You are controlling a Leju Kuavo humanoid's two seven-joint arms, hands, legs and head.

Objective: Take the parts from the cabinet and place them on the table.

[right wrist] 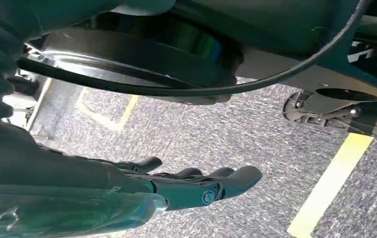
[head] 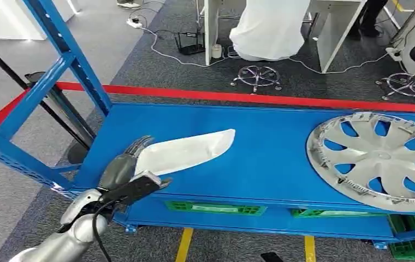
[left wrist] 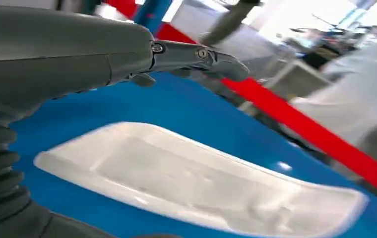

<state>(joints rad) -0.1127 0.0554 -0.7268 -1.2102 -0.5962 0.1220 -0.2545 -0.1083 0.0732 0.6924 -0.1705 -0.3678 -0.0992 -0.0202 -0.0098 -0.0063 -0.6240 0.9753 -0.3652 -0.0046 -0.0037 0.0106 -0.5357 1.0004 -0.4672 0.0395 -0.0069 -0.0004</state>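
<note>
Lower left of the head view: the left hand (head: 124,172) reaches over the near end of a white plastic panel (head: 186,152). The panel lies on the blue shelf (head: 265,147), reaching toward centre. The right hand (right wrist: 196,186) hangs over grey carpet, fingers extended, holding nothing. A silver hubcap (head: 377,159) sits at the right edge.

Left hand (head: 126,172) at silver part (head: 186,151), blue shelf (head: 265,158).
</note>
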